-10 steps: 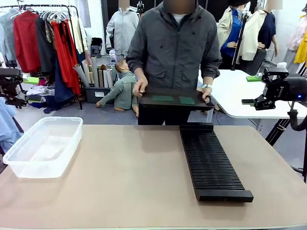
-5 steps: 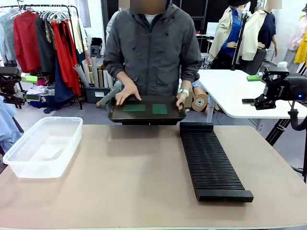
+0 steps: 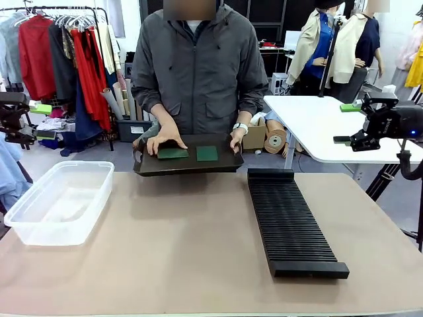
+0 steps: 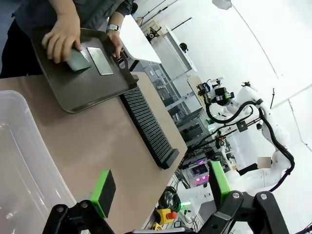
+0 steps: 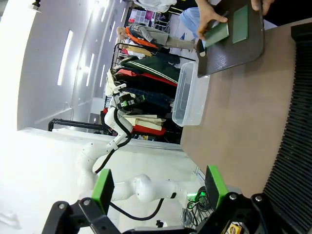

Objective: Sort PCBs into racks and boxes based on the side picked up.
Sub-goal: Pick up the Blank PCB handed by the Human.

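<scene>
Across the table a person holds a dark flat tray (image 3: 188, 168) at the far edge, with two green PCBs on it. One hand (image 3: 165, 139) lies on the left PCB (image 3: 173, 154); the right PCB (image 3: 207, 153) lies flat. The black ribbed rack (image 3: 291, 221) runs down the table's right half. At the left stands the clear tub (image 3: 59, 201) with nothing in it. My left gripper (image 3: 32, 125) hangs open off the table's left side, and my right gripper (image 3: 345, 124) hangs open off the right side. Both are far from the PCBs (image 4: 100, 61) (image 5: 240, 24) and hold nothing.
The person's other hand (image 3: 236, 140) grips the tray's right rim. A white table (image 3: 317, 125) stands behind at the right, a clothes rail (image 3: 59, 53) at the back left. Bare brown tabletop (image 3: 178, 244) lies between tub and rack.
The person has carried the tray leftward and lowered it to the table's far edge, and one hand has settled on the left PCB. Both grippers have stayed still.
</scene>
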You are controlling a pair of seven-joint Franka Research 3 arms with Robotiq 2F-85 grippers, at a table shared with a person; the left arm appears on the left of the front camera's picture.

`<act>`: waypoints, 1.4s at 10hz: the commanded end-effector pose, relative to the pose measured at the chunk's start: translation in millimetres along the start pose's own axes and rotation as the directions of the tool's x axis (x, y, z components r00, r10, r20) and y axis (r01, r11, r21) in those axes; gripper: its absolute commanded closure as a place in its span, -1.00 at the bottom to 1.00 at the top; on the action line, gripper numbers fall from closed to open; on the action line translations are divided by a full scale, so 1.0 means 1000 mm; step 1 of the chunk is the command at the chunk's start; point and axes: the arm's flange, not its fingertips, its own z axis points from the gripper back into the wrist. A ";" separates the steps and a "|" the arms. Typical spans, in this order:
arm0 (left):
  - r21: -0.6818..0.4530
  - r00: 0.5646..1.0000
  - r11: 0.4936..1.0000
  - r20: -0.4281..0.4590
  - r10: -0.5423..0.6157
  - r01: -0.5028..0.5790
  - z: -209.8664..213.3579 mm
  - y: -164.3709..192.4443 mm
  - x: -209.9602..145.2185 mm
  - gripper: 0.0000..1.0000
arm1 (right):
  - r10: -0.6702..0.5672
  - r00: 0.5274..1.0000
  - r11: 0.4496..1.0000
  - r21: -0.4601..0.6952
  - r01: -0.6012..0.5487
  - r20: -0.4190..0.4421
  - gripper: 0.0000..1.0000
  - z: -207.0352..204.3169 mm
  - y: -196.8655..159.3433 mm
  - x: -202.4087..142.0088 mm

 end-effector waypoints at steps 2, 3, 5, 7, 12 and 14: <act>0.011 1.000 1.000 -0.007 0.010 -0.010 0.001 -0.004 0.000 -1.00 | -0.001 1.000 1.000 -0.011 0.001 0.001 -1.00 0.000 0.005 -0.001; 0.011 1.000 1.000 -0.007 0.010 -0.010 0.001 -0.004 0.000 -1.00 | -0.001 1.000 1.000 -0.011 0.001 0.001 -1.00 0.000 0.005 -0.001; 0.011 1.000 1.000 -0.007 0.010 -0.010 0.001 -0.004 0.000 -1.00 | -0.001 1.000 1.000 -0.011 0.001 0.001 -1.00 0.000 0.005 -0.001; 0.011 1.000 1.000 -0.007 0.010 -0.010 0.001 -0.004 0.000 -1.00 | -0.001 1.000 1.000 -0.011 0.001 0.001 -1.00 0.000 0.005 -0.001; 0.011 1.000 1.000 -0.007 0.010 -0.010 0.001 -0.004 0.000 -1.00 | -0.001 1.000 1.000 -0.011 0.001 0.001 -1.00 0.000 0.005 -0.001; 0.011 1.000 1.000 -0.007 0.010 -0.010 0.001 -0.004 0.000 -1.00 | -0.001 1.000 1.000 -0.011 0.001 0.001 -1.00 0.000 0.005 -0.001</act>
